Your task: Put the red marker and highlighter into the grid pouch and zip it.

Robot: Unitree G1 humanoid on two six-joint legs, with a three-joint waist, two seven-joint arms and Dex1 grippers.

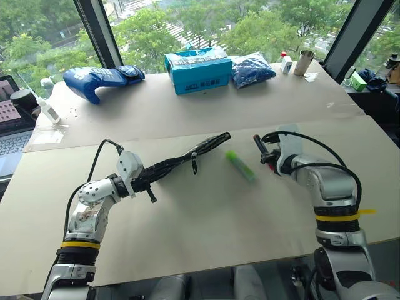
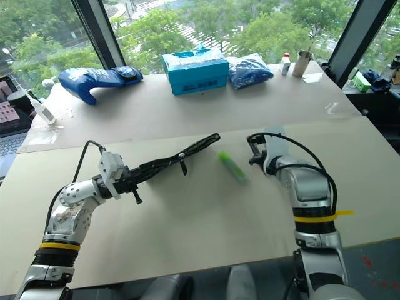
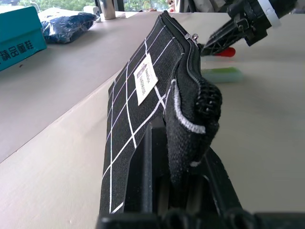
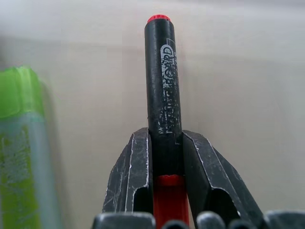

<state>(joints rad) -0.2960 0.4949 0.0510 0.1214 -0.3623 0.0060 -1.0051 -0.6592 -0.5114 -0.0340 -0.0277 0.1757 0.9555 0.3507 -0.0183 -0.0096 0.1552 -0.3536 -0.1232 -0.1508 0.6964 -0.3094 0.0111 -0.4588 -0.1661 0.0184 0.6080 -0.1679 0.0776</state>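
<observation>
Marker first: the red marker [image 4: 160, 90] sits clamped between the two fingers of my right pincer [image 4: 164, 157], its black part sticking out past the fingertips and its red barrel showing between the fingers near their base. In the head views my right pincer [image 1: 265, 153] hangs above the bench [image 1: 206, 231] on my right side, with the marker pointing away from me. Just beside it, toward my left, the highlighter [image 1: 240, 165] lies flat on the bench, light green, apart from both pincers. Further left, my left pincer [image 1: 142, 182] is closed on one end of the grid pouch [image 1: 184, 159], holding it off the bench so that it stretches away toward the highlighter, edge upward. From my left wrist the grid pouch [image 3: 143, 109] shows its white grid lines, its small white label and its zipper running along the top edge; I cannot tell how far the zipper is open. At the far side of the bench, by the window, stand a teal box [image 1: 197, 69] and a blue bag [image 1: 103, 80].
</observation>
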